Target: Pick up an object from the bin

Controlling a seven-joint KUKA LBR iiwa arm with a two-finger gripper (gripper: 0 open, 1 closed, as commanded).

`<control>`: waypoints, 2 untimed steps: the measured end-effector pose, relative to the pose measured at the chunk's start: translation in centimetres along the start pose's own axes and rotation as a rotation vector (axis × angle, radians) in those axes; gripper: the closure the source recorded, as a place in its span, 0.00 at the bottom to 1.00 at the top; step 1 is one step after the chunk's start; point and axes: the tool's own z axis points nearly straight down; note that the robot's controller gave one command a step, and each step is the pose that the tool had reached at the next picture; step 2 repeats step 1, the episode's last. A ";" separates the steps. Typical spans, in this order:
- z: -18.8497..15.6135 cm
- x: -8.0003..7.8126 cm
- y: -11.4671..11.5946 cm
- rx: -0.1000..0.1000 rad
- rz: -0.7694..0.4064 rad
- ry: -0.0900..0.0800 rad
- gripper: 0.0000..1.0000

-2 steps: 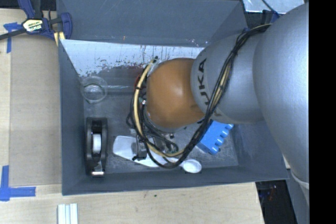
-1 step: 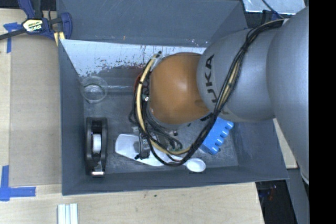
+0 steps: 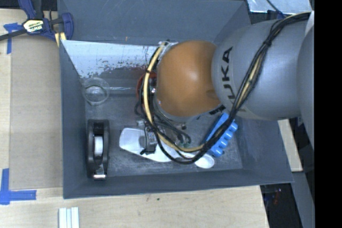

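Overhead light glosses the orange cover (image 3: 184,77); the bin (image 3: 120,115) floor beneath seems shadowed.

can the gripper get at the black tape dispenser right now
Probably yes: the black tape dispenser lies uncovered and on its own, and the gripper hangs close beside it.

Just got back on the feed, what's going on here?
The arm reaches in from the right, its gripper down low at a white curved piece near the front of the bin. A black tape dispenser lies to the left, a clear cup behind that, a blue toothed piece to the right. Whether anything is gripped cannot be seen.
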 end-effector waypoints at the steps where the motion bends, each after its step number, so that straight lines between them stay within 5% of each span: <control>1: -2.4 0.0 0.0 0.000 0.001 0.000 1.00; 2: -2.4 0.0 0.0 0.000 0.001 0.000 1.00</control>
